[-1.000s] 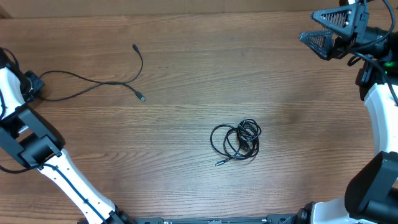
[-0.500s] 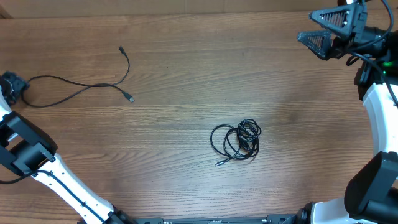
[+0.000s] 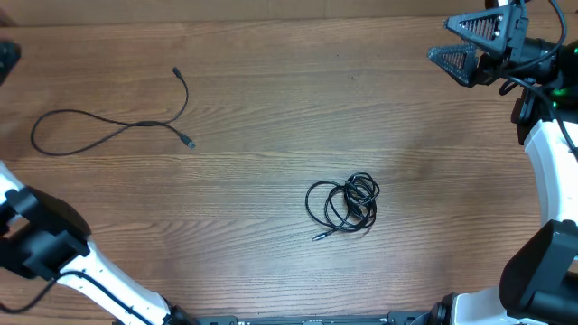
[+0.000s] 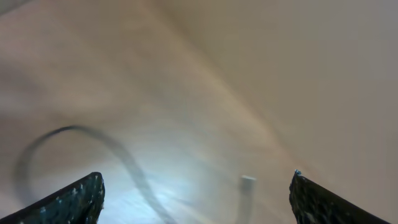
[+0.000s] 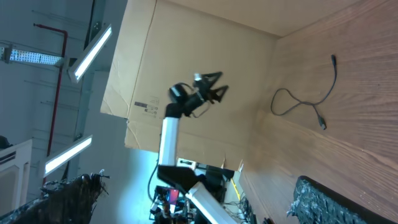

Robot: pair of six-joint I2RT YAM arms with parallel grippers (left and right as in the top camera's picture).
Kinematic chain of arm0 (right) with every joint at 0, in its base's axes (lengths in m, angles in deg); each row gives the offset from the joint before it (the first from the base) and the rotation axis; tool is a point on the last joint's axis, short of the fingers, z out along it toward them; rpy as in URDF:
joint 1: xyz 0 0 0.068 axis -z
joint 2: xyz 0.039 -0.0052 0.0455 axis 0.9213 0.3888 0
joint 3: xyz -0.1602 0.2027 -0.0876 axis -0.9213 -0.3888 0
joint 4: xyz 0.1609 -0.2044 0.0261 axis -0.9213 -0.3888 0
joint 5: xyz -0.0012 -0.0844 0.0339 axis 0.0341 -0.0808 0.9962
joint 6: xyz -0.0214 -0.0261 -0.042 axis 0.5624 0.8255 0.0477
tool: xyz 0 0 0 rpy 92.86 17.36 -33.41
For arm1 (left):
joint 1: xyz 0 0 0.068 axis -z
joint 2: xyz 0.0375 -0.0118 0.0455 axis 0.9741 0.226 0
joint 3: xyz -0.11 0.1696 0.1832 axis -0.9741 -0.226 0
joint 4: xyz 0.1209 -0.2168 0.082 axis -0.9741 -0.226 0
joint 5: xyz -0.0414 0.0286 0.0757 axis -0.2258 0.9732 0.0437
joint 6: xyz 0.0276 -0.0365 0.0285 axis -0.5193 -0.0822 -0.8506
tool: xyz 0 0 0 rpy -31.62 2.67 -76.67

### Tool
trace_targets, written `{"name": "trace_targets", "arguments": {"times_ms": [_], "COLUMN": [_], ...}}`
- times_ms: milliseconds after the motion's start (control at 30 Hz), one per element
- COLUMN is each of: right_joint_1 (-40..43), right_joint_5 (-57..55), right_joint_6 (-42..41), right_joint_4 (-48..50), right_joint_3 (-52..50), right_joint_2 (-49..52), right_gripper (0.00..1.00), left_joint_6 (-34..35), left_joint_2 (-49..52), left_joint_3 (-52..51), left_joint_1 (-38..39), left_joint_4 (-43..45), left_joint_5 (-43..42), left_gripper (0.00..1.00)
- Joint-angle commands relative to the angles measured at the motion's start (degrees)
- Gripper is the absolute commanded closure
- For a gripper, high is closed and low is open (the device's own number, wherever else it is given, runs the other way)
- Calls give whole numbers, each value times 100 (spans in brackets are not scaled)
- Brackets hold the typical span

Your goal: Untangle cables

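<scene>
Two cables lie on the wooden table. One is a loose strand at the left, with a loop at its left end and plugs at both ends. It shows blurred in the left wrist view and small in the right wrist view. The other is a small tangled coil right of the middle. My left gripper hangs open above the loose strand, holding nothing; from the right wrist view it is raised with its jaws spread. My right gripper stands open at the far right corner, away from both cables.
The left arm's white links cross the near left corner, and the right arm runs down the right edge. A cardboard wall stands behind the table's left side.
My left gripper has opened and let go of the loose strand's left end, then lifted away up and left. The strand slid left and now lies with a loop on the table. The right arm held still.
</scene>
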Motion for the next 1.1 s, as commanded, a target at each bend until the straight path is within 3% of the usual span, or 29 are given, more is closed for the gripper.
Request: {"name": "trace_targets", "arguments": {"times_ms": [0, 233, 300, 567, 1067], "right_joint_1": [-7, -7, -7, -7, -7], "right_joint_5": [24, 24, 24, 24, 24], "right_joint_6": [66, 66, 66, 66, 66], "right_joint_4": [24, 24, 24, 24, 24], "right_joint_3": [94, 94, 94, 94, 94], "right_joint_2": [-146, -146, -146, -146, -146], "right_gripper": [0, 0, 0, 0, 0], "left_joint_6": [-144, -787, -898, -1027, -1517], "left_joint_2": [-584, -931, -918, -916, -916], "left_joint_3": [140, 140, 138, 138, 133], "left_joint_1": [586, 1950, 2581, 3901, 4935], "left_joint_4": [-144, -739, -857, -1246, -2037], "left_joint_5": [-1036, -702, -278, 1464, 1569], "left_gripper": [6, 8, 7, 2, 1]}}
